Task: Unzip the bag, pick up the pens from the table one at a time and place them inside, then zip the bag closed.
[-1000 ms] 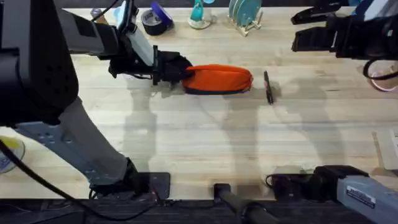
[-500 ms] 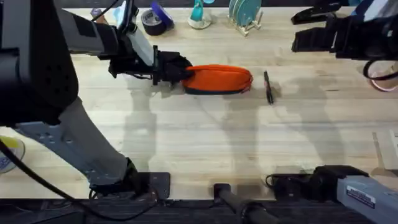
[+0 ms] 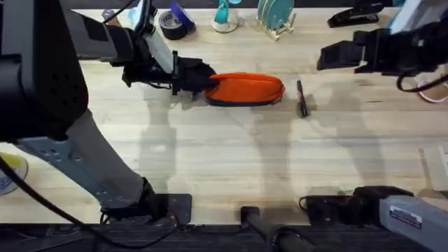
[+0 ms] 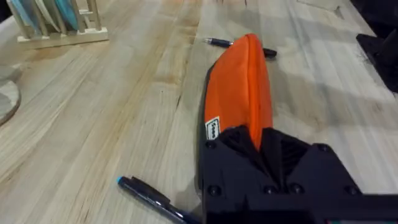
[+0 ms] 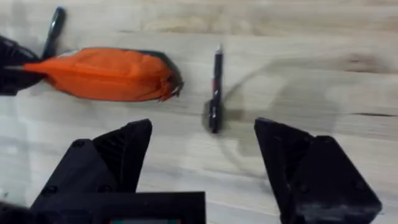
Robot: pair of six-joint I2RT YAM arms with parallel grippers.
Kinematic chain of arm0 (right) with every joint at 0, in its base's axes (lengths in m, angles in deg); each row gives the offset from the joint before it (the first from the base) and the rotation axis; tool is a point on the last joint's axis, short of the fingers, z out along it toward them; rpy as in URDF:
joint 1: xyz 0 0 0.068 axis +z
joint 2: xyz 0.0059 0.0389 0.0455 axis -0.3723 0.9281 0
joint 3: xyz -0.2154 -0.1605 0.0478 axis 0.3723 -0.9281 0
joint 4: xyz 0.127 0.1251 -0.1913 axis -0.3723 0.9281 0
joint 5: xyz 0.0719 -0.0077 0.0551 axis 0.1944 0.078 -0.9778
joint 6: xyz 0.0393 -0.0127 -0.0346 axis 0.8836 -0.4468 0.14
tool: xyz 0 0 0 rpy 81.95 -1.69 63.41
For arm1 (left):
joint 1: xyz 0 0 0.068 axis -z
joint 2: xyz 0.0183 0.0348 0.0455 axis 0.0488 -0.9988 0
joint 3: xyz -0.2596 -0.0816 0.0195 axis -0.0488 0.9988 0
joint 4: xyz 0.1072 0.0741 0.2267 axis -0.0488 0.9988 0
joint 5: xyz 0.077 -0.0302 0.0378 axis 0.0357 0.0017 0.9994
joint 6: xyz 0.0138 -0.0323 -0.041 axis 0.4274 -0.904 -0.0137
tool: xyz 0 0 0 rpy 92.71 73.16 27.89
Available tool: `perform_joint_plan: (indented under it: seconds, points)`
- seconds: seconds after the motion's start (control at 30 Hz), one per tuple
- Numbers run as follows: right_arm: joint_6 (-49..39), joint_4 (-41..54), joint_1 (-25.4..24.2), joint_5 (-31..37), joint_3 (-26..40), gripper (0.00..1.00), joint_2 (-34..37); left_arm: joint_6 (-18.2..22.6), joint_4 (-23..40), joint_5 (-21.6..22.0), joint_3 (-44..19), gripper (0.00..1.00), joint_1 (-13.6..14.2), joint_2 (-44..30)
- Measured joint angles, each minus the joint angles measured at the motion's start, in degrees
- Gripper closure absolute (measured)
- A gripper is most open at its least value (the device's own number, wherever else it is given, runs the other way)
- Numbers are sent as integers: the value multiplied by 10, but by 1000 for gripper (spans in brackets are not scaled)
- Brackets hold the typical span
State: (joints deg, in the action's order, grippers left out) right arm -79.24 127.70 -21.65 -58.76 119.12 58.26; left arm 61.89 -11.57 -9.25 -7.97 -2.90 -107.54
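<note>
The orange bag (image 3: 246, 89) lies lengthwise on the table (image 3: 224, 161), its zipper ridge up. My left gripper (image 3: 204, 80) is shut on the bag's left end; in the left wrist view the gripper (image 4: 254, 142) pinches the bag (image 4: 239, 87) at its top seam. One dark pen (image 3: 302, 98) lies just right of the bag. A second pen (image 4: 147, 196) with a blue tip rests beside the left gripper. My right gripper (image 3: 330, 55) hovers open above and right of the first pen (image 5: 215, 91), and its wrist view looks down on the bag (image 5: 102, 73).
Along the table's far edge stand a tape roll (image 3: 172, 23), a teal object (image 3: 224, 17), a plate rack (image 3: 276, 17) and a black stapler (image 3: 358, 15). A pink ring (image 3: 434, 91) and papers (image 3: 438, 165) sit at the right edge.
My right gripper has shifted left and slightly down toward the pen. The left gripper, bag and pens have not moved.
</note>
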Motion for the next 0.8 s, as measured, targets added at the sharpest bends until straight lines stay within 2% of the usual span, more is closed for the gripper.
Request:
perform_joint_plan:
  seconds: [0.57, 0.8]
  points:
    - [-53, 0, 0, -125, 0, 6, 92, 0, 0, 1, 0, 958, 0, 0]
    - [-73, 4, 0, -147, 0, 6, 118, 0, 0, 2, 0, 958, 0, 0]
